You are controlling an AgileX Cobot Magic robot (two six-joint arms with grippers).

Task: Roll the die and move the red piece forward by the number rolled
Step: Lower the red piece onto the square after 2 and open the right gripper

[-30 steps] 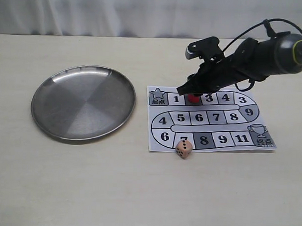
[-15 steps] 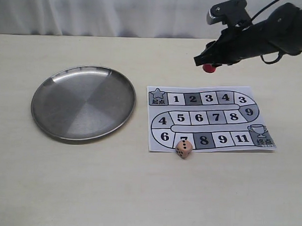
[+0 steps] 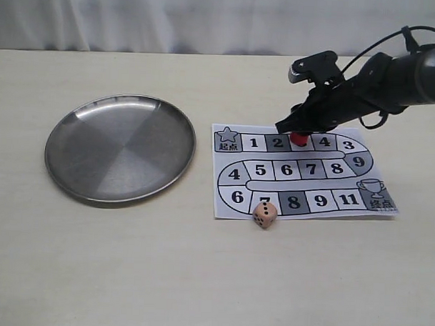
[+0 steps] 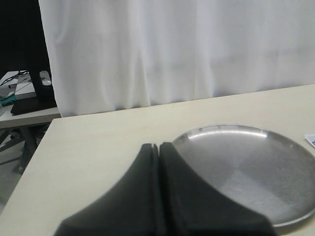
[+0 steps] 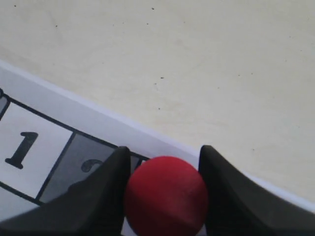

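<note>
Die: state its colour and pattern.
The die is pale beige with dark pips; exterior view shows it best.

A pale cream counter [image 3: 128, 274] runs back to a white curtain [image 3: 172, 18]. On its left half a round steel plate [image 3: 120, 149] lies flat and shiny. Just right of the plate, near it but apart, a printed paper game board [image 3: 302, 186] lies flat, with numbered squares winding from a star to a trophy. A small beige die [image 3: 264, 215] sits at the board's near edge by square 7, overlapping the paper's border.
</note>
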